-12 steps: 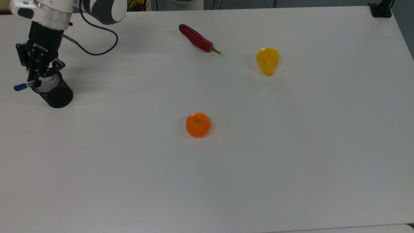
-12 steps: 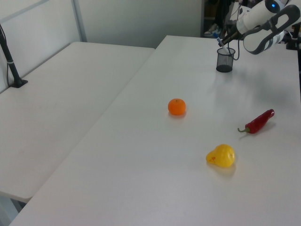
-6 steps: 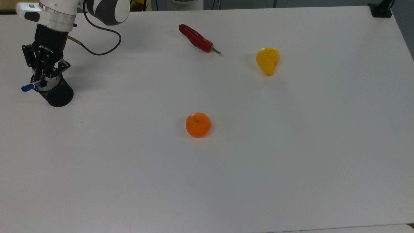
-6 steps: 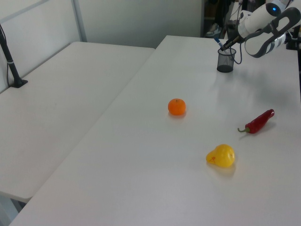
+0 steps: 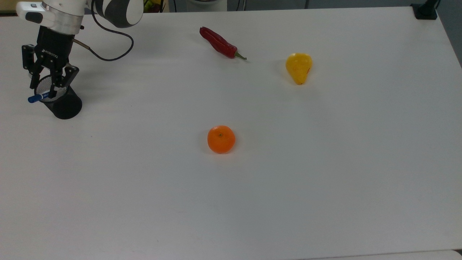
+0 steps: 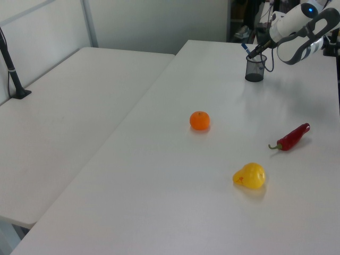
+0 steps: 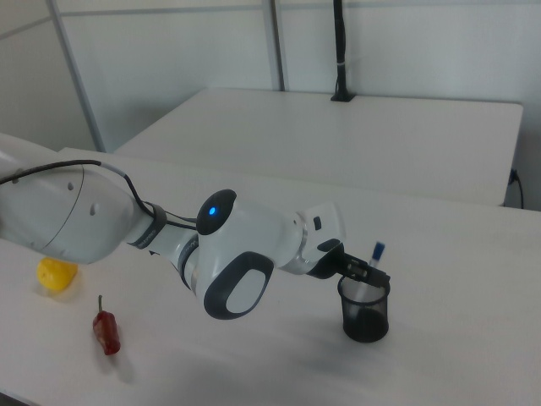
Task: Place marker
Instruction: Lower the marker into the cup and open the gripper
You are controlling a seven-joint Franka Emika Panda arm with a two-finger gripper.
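White and glossy, the Panda arm reaches in from the top view's upper left, its black gripper (image 5: 47,86) pointing down over the mouth of a black mesh cup (image 5: 57,100). The fingers stand spread apart with the cup's rim between them, and nothing is pinched. White lettering on the gripper body reads ROBOTIQ. A black cable loops from the wrist across the table (image 5: 252,187).

The marker (image 5: 39,96), a slim white pen with a blue cap, stands inside the cup and leans on the rim; the cap sticks out toward the top view's left. In the right view the marker (image 7: 375,254) rises tilted above the cup (image 7: 365,309), cap uppermost.

The table is matte white. Well apart from the cup lie a wrinkled red chili pepper (image 5: 220,43) with a green stem, a smooth yellow pear (image 5: 299,67), and a dimpled orange (image 5: 221,139), the orange nearest the table's middle
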